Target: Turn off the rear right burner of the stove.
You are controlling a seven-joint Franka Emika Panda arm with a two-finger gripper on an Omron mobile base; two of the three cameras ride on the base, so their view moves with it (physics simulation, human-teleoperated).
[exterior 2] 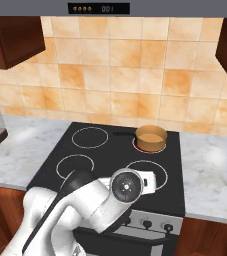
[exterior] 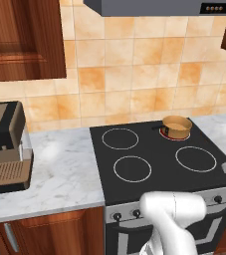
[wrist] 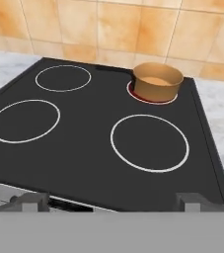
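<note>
Hovering over the front edge of the stove (wrist: 84, 163), fingers spread wide, holding nothing.

At the far right of the black glass, glowing red: the rear right burner (wrist: 131, 91), mostly covered by a tan saucepan (wrist: 157, 82). Gripper (wrist: 111, 201) near the silver knob panel (exterior: 219, 191), tips well apart. Off on the left counter, a coffee machine (exterior: 5, 147).

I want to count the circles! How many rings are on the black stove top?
4. Rear left ring, front left ring, front right ring, and the red-glowing rear right ring, partly hidden under the pot.
</note>
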